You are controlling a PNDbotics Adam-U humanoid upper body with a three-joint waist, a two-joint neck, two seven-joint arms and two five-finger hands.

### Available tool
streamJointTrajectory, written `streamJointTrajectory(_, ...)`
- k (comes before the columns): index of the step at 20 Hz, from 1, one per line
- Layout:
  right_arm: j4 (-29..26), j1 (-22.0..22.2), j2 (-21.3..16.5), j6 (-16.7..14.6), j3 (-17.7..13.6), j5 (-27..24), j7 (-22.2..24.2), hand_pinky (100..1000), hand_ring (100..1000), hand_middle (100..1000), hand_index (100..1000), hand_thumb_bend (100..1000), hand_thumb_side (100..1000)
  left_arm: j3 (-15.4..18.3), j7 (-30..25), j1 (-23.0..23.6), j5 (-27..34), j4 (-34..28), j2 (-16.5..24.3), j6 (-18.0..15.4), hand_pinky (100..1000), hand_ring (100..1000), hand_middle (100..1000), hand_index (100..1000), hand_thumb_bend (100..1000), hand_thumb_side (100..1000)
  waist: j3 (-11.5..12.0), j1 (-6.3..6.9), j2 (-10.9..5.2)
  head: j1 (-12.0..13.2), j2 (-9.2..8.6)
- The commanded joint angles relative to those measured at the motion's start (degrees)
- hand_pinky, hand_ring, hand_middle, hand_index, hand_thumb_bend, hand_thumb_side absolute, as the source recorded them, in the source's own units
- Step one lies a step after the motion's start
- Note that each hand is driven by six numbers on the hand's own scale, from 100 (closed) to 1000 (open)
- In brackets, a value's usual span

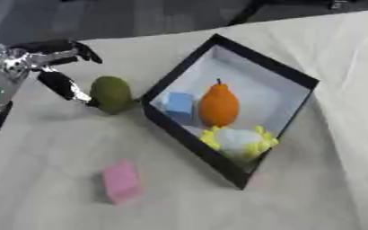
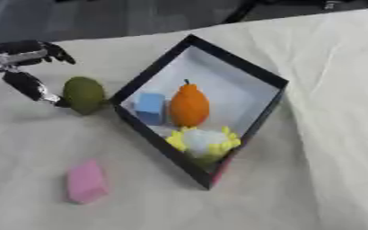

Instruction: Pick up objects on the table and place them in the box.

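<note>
Pink rectangular block (image 1: 122, 181) lies nearest on the cream cloth table (image 1: 54, 148), outside the black open-topped box (image 1: 301, 81). Left hand (image 1: 42, 58), fingers spread, touches the olive-green pear-shaped fruit (image 1: 111, 93); closing off-centre could roll it away.

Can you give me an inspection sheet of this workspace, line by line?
Surface: table under a wrinkled cream cloth.
Job's things: black box, open, holds a blue block, an orange pear and a yellow and white toy. Outside it, a green fruit beside the box's left wall and a pink block nearer the front.
Clutter: nothing seen.
Hands: left hand at the green fruit, thumb touching its side, fingers spread above, not closed round it. Right hand not in view.
Cables: nothing seen.
Surroundings: dark floor beyond the far edge.
</note>
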Motion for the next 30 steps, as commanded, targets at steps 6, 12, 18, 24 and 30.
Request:
streamJointTrajectory(6,-0.97,-1.26,-0.72,0.03,-0.03,0.12,0.36,911,742,830,920,100,523,0.76,-0.32,-1.97,-1.85,1.14,-0.26,-0.94,857,888,826,883,684,448,-0.27,-1.00,0.37,0.53,-1.15)
streamJointTrajectory(12,-0.97,-1.50,-0.54,0.12,-0.01,0.01,0.22,911,742,829,920,100,523,0.94,2.23,-2.33,-8.30,3.74,-1.63,-1.07,840,838,779,839,542,358,-0.68,-1.05,0.77,0.77,-1.44)
streamJointTrajectory(18,-0.90,-1.46,-0.49,0.21,0.03,-0.03,0.16,911,742,829,919,100,523,1.27,5.04,-2.14,-8.51,4.27,-2.33,-0.02,768,725,643,687,100,111,-0.56,-1.06,0.79,0.78,-1.23)
streamJointTrajectory(24,-0.63,-0.42,-0.64,0.25,-0.10,0.04,0.05,911,742,828,918,100,523,-0.19,6.75,-1.88,-1.22,-5.54,-0.23,1.81,746,692,609,633,100,100,0.69,-1.33,-0.30,0.00,0.35)
streamJointTrajectory(30,-0.47,0.37,-1.08,0.15,-0.12,-0.14,-0.04,911,742,827,918,100,523,-1.37,6.53,-2.18,3.35,-17.92,2.29,5.11,734,672,586,606,100,100,2.36,-1.48,-1.84,-1.01,1.87)
